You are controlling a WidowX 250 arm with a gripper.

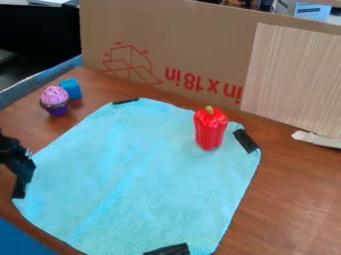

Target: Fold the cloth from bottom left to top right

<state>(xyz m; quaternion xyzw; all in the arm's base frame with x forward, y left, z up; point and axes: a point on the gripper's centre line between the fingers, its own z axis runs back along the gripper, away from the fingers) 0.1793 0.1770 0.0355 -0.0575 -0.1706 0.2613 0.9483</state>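
A brown worktop [296, 199] spans the frame. On it, the light blue cloth [146, 164] lies spread flat from the left edge to right of centre, with black patches at its upper, right and bottom corners. Behind stands a cardboard panel [180, 30]; a wood-grain board [293, 74] is at upper right. The black hand [21, 172] is at the left edge, by the cloth's left corner; I cannot tell whether it is released or clenched. A red pepper [210, 130] stands upright on the cloth, right of centre. At upper left, a pink-topped cupcake [55, 99] sits just beside a blue cube [71, 88].

A red toy pepper [210, 130] stands on the spread light-blue cloth [133, 169].
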